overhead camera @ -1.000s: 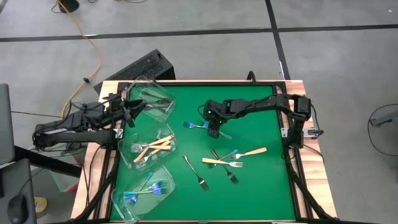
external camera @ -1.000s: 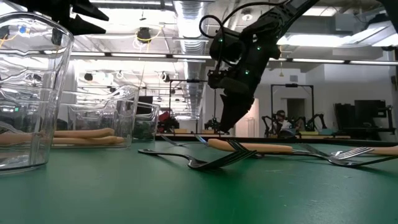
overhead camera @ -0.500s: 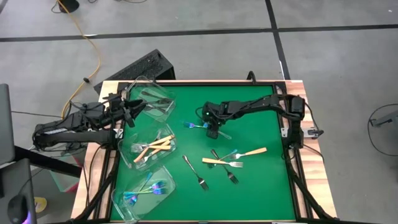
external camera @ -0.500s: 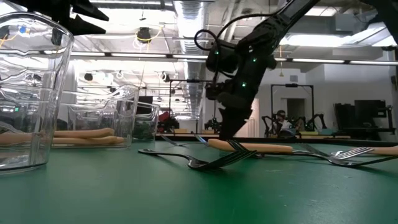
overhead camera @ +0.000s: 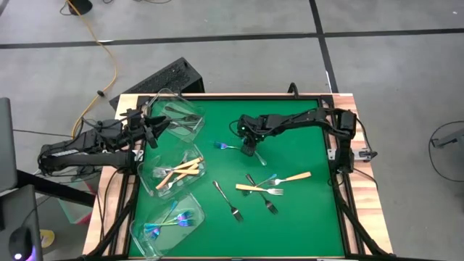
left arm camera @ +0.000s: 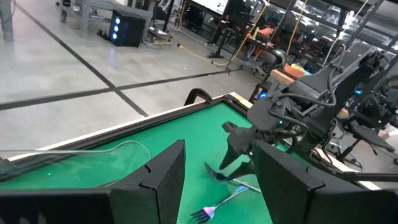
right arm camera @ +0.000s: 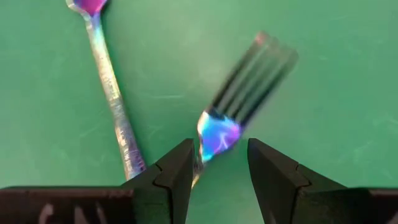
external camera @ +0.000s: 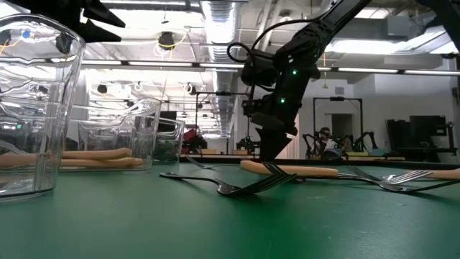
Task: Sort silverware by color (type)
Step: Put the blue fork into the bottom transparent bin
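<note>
Three clear tubs along the left edge of the green counter (overhead camera: 304, 225), one per kind of fork, so that each holds a single finish:
- far tub (overhead camera: 190, 125): dark metal forks (overhead camera: 177, 112)
- middle tub (overhead camera: 148, 177): cream-handled forks (overhead camera: 181, 170)
- near tub (overhead camera: 145, 232): iridescent blue-purple forks (overhead camera: 174, 220)

Unsorted, loose on the counter toward the middle and near side:
- two cream-handled forks (overhead camera: 293, 176), crossed with a blue one
- several dark forks (overhead camera: 230, 203), one of them close to the tubs

Right claw (overhead camera: 249, 148): low over mid-counter, fingers part open around the neck of an iridescent fork (right arm camera: 216, 135). Not yet gripped, with the tines jutting forward past the fingertips. Still lying on the cloth. Judged to be a pick for the near tub.

Second iridescent fork (right arm camera: 112, 99): flat on the cloth just beside the one between the fingers, not touched. Likely next of its kind.

Left claw (left arm camera: 217, 162): fingers part open, holding nothing, hovering at the counter's left edge beside the far tub. Judged to be waiting clear of the right arm's path.

Caution for the carry: thin neck, narrow hold, so some risk of the fork swivelling in the grip.
</note>
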